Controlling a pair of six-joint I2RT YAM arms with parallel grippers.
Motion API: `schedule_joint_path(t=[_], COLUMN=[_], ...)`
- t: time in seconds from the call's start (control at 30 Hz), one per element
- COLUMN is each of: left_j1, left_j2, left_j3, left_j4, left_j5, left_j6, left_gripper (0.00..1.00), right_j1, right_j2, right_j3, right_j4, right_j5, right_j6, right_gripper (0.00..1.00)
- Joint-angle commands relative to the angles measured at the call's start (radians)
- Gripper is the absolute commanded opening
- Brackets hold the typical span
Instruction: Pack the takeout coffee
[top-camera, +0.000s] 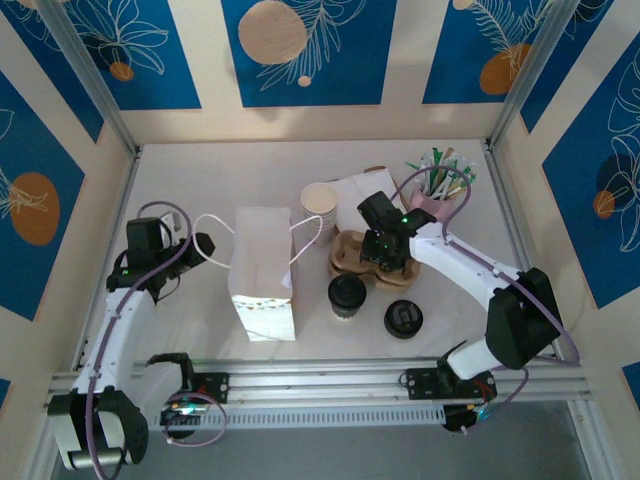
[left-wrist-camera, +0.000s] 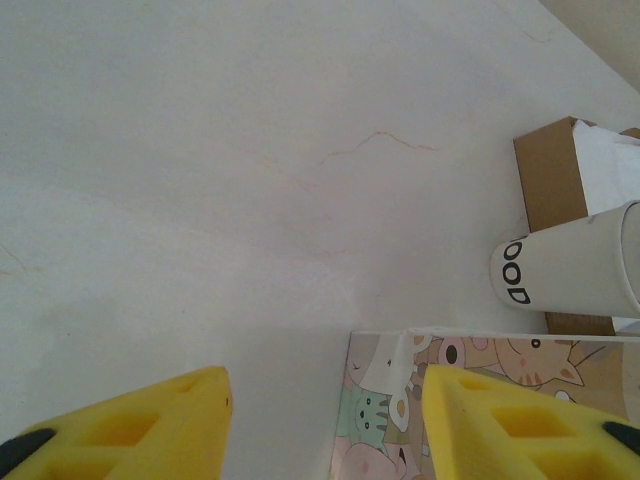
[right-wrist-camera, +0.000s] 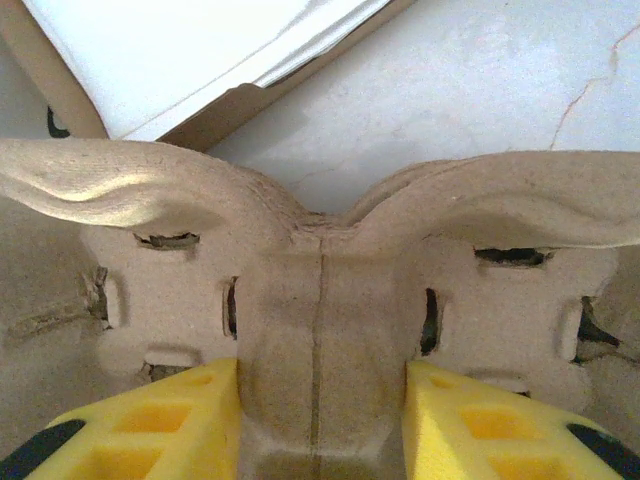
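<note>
Stirrers (top-camera: 441, 172) in pink cup (top-camera: 437, 206), lidded takeout coffee (top-camera: 347, 293) beside pulp carrier (top-camera: 345, 252)

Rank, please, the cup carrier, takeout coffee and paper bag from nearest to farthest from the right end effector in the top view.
1. The cup carrier: directly underneath.
2. The takeout coffee: toward the bases.
3. The paper bag: far left.

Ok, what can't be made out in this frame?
- Right claw, right wrist view: frame's bottom edge cuts its fingers; whether they squeeze the cup carrier ridge is unclear.
- Takeout coffee, top view: its lid hides any contents.
- Lettered cup, left wrist view: its curve hides the print beyond "OOD".
- Pink holder, top view: sticks too small to identify.
</note>
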Motion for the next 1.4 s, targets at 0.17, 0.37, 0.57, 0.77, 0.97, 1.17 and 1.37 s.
schedule_joint_path(t=[0.17,0.37,0.57,0.77,0.97,1.17,1.37], left_j1=[-0.009,-0.01,-0.009,-0.01,-0.01,-0.01,-0.01], left_j2=[-0.001,0.001,0.004,0.001,0.003,-0.001,-0.005], left_j3=[0.005,0.009,0.01,0.005,0.008,0.011,0.054], left_j4=[0.001,-0.002,-0.002,0.003,0.0,0.0,-0.021], left_j5=[0.006,0.007,0.01,0.008,0.006,-0.002,-0.061], left_j6=[0.016,0.016,0.017,0.016,0.018,0.023,0.065], left_gripper=[0.53,0.53,0.54,0.53,0.54,0.54,0.6], right_j1=[-0.011,0.024,-0.002,-0.017,-0.011,-0.011,-0.006], right_j2=[-0.001,0.017,0.013,-0.006,-0.052,-0.155,-0.236], right_j3=[0.007,0.028,0.003,0.009,0.029,0.036,0.085], right_j4=[-0.057,-0.097,-0.039,-0.038,-0.057,-0.055,-0.104], right_j5=[-0.019,0.05,-0.045,-0.073,-0.059,-0.064,-0.058], right_j6=[0.034,0.05,0.069,0.066,0.041,0.021,0.005], right_gripper=[0.44,0.45,0.44,0.43,0.43,0.43,0.42])
